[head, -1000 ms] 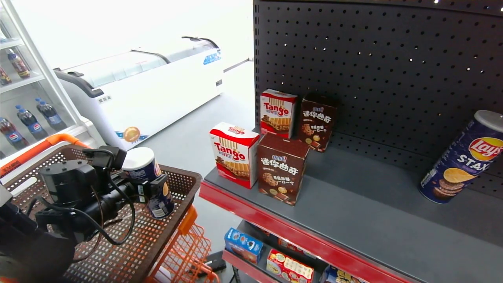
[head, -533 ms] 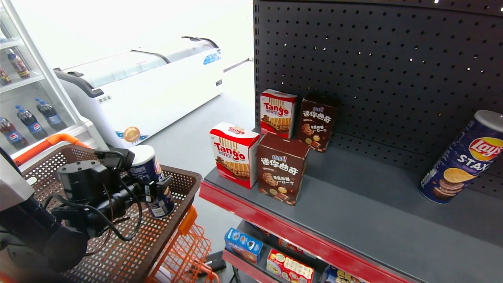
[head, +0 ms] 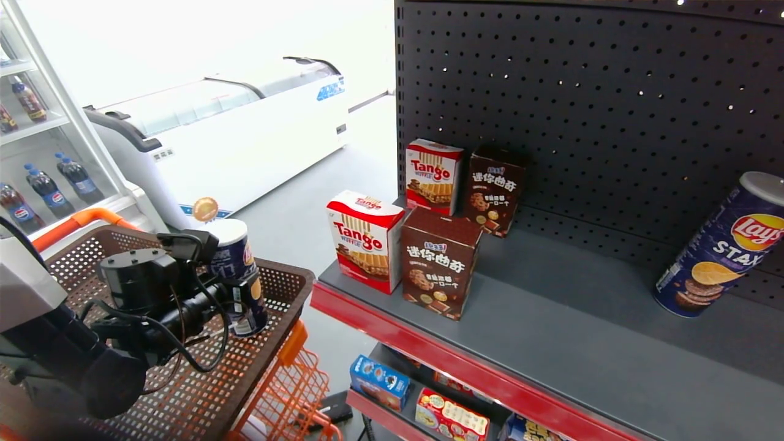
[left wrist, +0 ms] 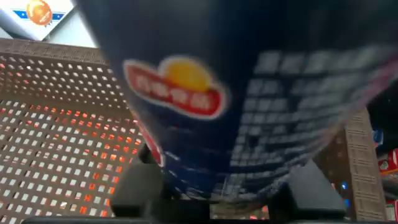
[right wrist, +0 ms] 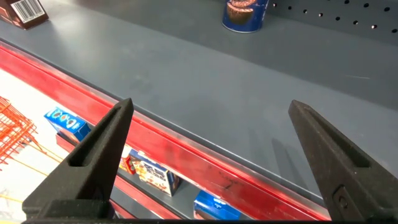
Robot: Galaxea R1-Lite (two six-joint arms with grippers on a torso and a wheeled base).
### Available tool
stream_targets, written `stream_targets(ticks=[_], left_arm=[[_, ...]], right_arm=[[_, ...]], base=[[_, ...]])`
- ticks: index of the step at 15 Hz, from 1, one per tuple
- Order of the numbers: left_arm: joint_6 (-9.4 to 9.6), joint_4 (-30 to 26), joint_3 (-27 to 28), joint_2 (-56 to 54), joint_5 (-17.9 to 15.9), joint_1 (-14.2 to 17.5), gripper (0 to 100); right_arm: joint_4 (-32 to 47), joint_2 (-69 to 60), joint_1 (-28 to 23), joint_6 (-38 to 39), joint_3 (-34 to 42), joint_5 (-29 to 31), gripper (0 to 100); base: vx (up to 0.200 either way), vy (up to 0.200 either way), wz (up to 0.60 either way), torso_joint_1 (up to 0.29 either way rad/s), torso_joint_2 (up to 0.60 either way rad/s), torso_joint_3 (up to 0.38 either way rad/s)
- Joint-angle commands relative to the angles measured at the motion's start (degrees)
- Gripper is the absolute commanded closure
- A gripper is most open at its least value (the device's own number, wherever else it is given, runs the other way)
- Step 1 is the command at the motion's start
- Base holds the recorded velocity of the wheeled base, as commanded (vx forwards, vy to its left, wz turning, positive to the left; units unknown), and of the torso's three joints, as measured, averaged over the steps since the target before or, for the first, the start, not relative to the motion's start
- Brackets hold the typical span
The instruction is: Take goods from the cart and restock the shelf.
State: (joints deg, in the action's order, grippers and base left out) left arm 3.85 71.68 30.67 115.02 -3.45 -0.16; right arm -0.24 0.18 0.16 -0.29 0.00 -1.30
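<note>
My left gripper (head: 240,283) is opening around a dark blue chips can (head: 237,272) with a white lid, upright in the brown cart basket (head: 269,306). From the left wrist, the can (left wrist: 249,93) bulks close between the two fingers (left wrist: 140,186). On the grey shelf (head: 551,324) stand two red wafer boxes (head: 364,239), two brown cookie boxes (head: 438,260) and another chips can (head: 719,245) leaning at the right. My right gripper (right wrist: 217,162) is open over the shelf's front edge (right wrist: 186,146), holding nothing.
A black pegboard (head: 582,92) backs the shelf. Lower shelves hold small boxes (head: 380,380). A white chest freezer (head: 233,135) and a drinks fridge (head: 37,153) stand behind the cart. The shelf's middle (right wrist: 217,74) is bare.
My left gripper has moved slightly to the right over the cart. The shelf goods have not moved.
</note>
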Motion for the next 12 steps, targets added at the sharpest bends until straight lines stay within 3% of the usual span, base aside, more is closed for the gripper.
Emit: stream_targets(ticks=[1, 8, 10, 11, 12], left_arm=[[0.01, -0.3, -0.2, -3.1, -0.1, -1.4, 100], [-0.51, -8.0, -1.8, -20.2, -0.4, -5.6, 100], [-0.42, -9.2, -1.8, -24.4, -0.3, -8.2, 100], [-0.34, -12.0, -1.6, -27.5, 0.2, -10.7, 100], [-0.34, -14.6, -1.4, -29.1, 0.2, -11.3, 100]], right_arm=[[0.0, 0.1, 0.0, -0.1, 0.0, 0.0, 0], [0.0, 0.1, 0.0, -0.1, 0.0, 0.0, 0], [0.0, 0.1, 0.0, 0.0, 0.0, 0.0, 0], [0.0, 0.0, 0.0, -0.1, 0.0, 0.0, 0], [0.0, 0.1, 0.0, -0.1, 0.0, 0.0, 0]], base=[[0.0, 0.0, 0.0, 0.0, 0.0, 0.0], [0.0, 0.0, 0.0, 0.0, 0.0, 0.0], [0.0, 0.0, 0.0, 0.0, 0.0, 0.0], [0.0, 0.0, 0.0, 0.0, 0.0, 0.0], [0.0, 0.0, 0.0, 0.0, 0.0, 0.0]])
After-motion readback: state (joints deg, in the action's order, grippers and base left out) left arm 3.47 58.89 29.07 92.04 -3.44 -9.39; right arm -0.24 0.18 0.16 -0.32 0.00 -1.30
